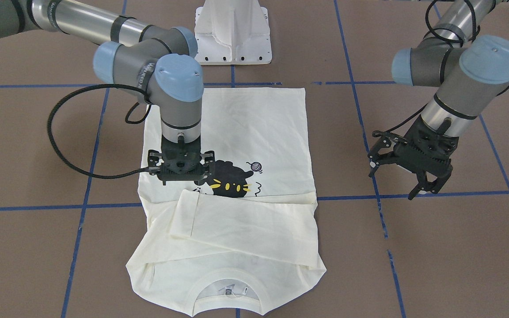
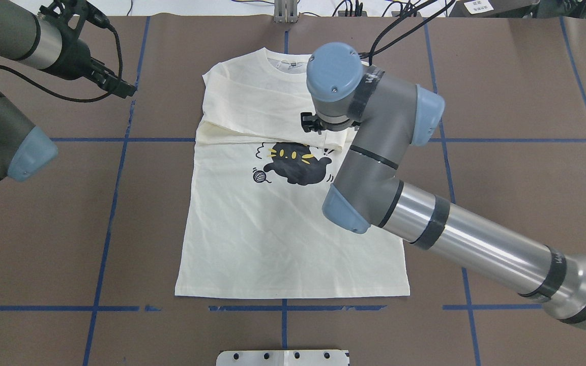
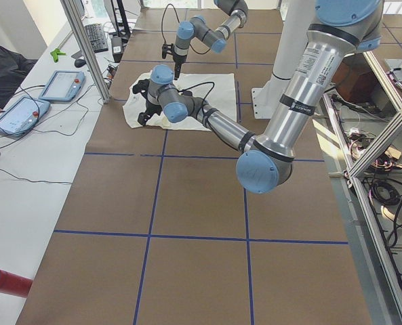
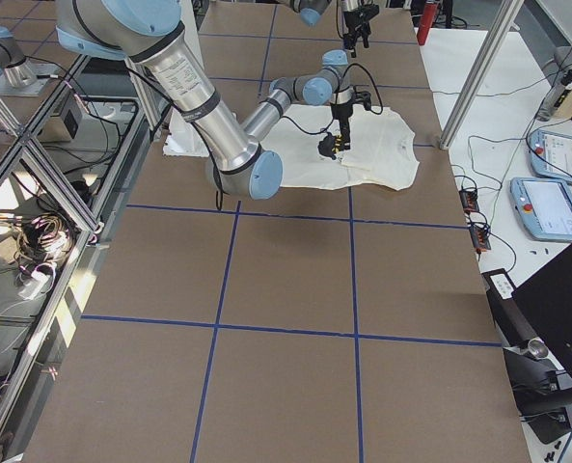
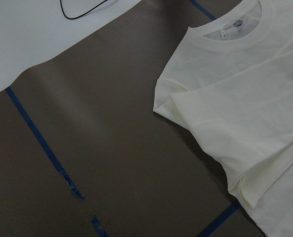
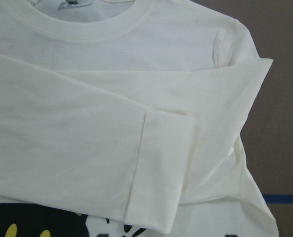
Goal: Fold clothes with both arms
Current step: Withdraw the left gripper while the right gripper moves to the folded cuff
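The cream shirt (image 1: pixel 245 128) lies flat on the brown table, cat print (image 2: pixel 295 162) facing up and collar (image 1: pixel 226 287) pointing away from the robot. Both long sleeves are folded across the chest; one cuff (image 6: pixel 156 173) lies just above the print. My right gripper (image 1: pixel 181 176) hangs open, pointing straight down over that cuff beside the cat print, holding nothing. My left gripper (image 1: pixel 413 176) hovers open above bare table off the shirt's side, also holding nothing. The left wrist view shows the shirt's shoulder and collar (image 5: pixel 235 39) from the side.
The white pedestal base (image 1: pixel 233 35) stands at the robot's side of the table, just past the shirt's hem. Blue tape lines (image 2: pixel 120 140) grid the brown surface. Teach pendants (image 3: pixel 58 84) lie on a white side bench.
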`<state>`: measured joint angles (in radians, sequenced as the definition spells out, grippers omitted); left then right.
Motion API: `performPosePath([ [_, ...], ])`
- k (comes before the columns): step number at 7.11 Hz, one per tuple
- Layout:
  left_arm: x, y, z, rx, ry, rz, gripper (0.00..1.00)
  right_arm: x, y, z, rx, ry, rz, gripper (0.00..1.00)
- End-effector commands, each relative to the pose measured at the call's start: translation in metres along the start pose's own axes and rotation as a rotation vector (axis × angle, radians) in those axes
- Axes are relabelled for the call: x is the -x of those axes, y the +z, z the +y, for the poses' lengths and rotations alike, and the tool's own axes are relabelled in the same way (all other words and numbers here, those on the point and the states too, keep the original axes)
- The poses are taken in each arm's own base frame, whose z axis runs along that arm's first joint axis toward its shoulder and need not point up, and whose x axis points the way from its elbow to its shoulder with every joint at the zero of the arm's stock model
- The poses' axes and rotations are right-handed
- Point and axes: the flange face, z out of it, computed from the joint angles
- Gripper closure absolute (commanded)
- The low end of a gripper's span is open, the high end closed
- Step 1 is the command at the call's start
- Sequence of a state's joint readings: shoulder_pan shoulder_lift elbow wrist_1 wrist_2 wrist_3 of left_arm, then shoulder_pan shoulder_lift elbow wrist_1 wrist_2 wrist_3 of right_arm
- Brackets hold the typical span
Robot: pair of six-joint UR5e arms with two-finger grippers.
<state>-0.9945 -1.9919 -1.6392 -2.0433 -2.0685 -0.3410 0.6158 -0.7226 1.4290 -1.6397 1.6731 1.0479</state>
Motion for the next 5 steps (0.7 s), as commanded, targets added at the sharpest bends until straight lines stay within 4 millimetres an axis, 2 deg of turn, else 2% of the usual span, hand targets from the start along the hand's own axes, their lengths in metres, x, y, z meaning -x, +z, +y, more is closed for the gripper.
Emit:
performPosePath([
  [1, 0.006, 0.004, 0.013, 0.016, -0.045, -0.005, 0.0, 0.04, 0.024, 0.018, -0.017, -0.065, 0.069, 0.32],
  [2, 0.008, 0.004, 0.015, 0.018, -0.048, -0.006, 0.0, 0.04, 0.035, 0.02, -0.036, -0.171, 0.108, 0.38],
  [5, 0.008, 0.003, 0.018, 0.013, -0.066, -0.004, 0.0, 0.033, 0.055, 0.018, -0.055, -0.274, 0.176, 0.49],
])
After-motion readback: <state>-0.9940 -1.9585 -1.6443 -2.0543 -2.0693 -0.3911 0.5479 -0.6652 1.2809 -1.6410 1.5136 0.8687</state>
